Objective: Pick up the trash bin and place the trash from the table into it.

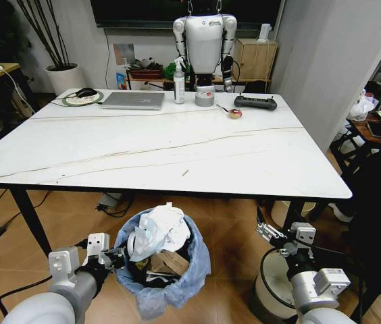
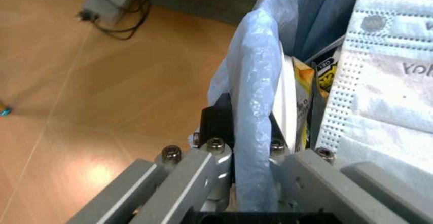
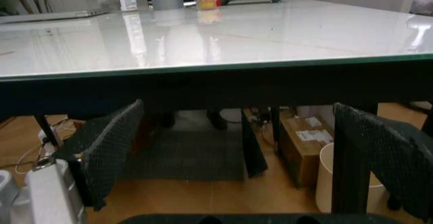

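The trash bin (image 1: 167, 270) sits below the near edge of the desk (image 1: 163, 152), in front of the robot and left of centre, over the brown floor (image 1: 231, 233). It is lined with a crinkly light-blue bag that folds out over the rim. The trash (image 1: 158, 233) is inside it: crumpled white tissue heaped on top, a torn piece of brown cardboard just below, and darker scraps underneath.

The left gripper (image 1: 114, 257) is at the bin's left rim. In the left wrist view its fingers (image 2: 216, 127) are clamped narrowly on the bag-covered rim (image 2: 254, 112), one finger outside the wall and the other inside. A pale-blue face mask and a yellow printed wrapper lie just inside the rim there.

The right gripper (image 1: 266, 233) hangs to the right of the bin, well apart from it, below the desk edge. Its fingers (image 3: 111, 148) stand wide apart with nothing between them, pointing towards the underside of the desk. A cream bucket (image 1: 271, 287) stands on the floor beneath that arm.

The near part of the desk top is bare white with thin grey veins, save for one small sliver (image 1: 185, 173) near the front centre. Along the far edge stand a closed laptop (image 1: 134, 100), a spray bottle (image 1: 179, 82), a tape roll (image 1: 205, 98), a small round object (image 1: 234, 113) and a dark handheld device (image 1: 255, 102). A mouse on a round pad (image 1: 84, 96) lies at the far left corner.
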Controlling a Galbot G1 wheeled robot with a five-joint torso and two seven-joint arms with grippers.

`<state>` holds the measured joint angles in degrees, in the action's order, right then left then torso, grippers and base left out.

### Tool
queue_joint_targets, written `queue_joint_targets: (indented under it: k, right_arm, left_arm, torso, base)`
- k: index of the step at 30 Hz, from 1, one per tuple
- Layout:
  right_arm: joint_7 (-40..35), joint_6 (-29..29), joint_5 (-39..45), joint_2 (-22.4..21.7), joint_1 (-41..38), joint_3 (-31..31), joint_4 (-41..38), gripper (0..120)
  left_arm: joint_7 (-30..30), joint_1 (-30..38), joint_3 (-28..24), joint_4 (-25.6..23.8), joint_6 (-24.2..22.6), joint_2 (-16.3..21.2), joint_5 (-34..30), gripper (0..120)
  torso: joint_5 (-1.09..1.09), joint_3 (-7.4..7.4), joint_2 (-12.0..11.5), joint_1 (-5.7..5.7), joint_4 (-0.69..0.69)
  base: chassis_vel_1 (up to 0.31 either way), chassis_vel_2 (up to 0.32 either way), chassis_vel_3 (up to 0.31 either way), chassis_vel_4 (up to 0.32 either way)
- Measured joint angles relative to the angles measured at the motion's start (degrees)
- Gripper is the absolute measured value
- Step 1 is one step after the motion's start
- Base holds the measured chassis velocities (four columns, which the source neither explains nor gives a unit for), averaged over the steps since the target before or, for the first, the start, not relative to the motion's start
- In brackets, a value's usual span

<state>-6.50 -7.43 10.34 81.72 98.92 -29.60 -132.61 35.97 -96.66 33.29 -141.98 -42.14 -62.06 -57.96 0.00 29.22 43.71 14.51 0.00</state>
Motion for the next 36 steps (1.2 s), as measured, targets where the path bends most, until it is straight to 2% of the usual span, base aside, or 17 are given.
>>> queue_joint_targets:
  k: [15, 36]
  right_arm:
    - [0.06, 1.18, -1.20, 0.50, -1.04, -0.11, 2.30, 100]
    - [0.61, 4.14, -3.30, 2.22, -0.81, -0.30, 5.59, 100]
  left_arm:
    - [2.03, -0.18, -0.90, 3.48, 0.00, -4.01, 0.12, 0]
    - [-0.29, -0.26, 1.68, 6.39, 0.01, -5.88, 1.74, 0]
  torso:
    - [0.00, -2.40, -3.93, -1.54, 0.00]
    - [0.00, -5.26, -8.82, -3.57, 0.00]
  base:
    - [0.000, 0.000, 0.000, 0.000]
    - [0.000, 0.000, 0.000, 0.000]
